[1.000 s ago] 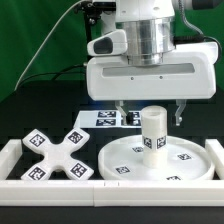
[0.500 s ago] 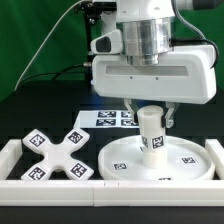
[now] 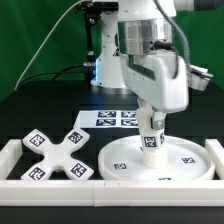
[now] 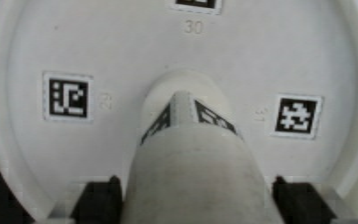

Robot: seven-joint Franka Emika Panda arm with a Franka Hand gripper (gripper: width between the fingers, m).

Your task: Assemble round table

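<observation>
The leg (image 3: 150,143) stands straight up in the middle of the round disc (image 3: 122,160), in the lower right of the exterior view. Its bottom end sits on the disc. Its long side runs up and down, not lying flat.

The gripper (image 3: 150,122) comes down on the leg from right above. In the wrist view its 2 fingers (image 4: 101,192) sit 1 on each side of the leg and press on it, with no gap showing. So the jaws look clamped on the top part of the leg. The leg runs straight out from between them toward the disc, in line with the way the gripper points.

That line is the big thing for the next move, I think. If the leg has to be turned into the disc, the wrist can spin round the same line as the leg. If the leg leaned, it might go in crooked or slip.

The cross base (image 3: 57,153) lies flat on the exterior view's left, just beside the disc and well apart from the gripper. The marker board (image 3: 110,118) lies flat behind them.
</observation>
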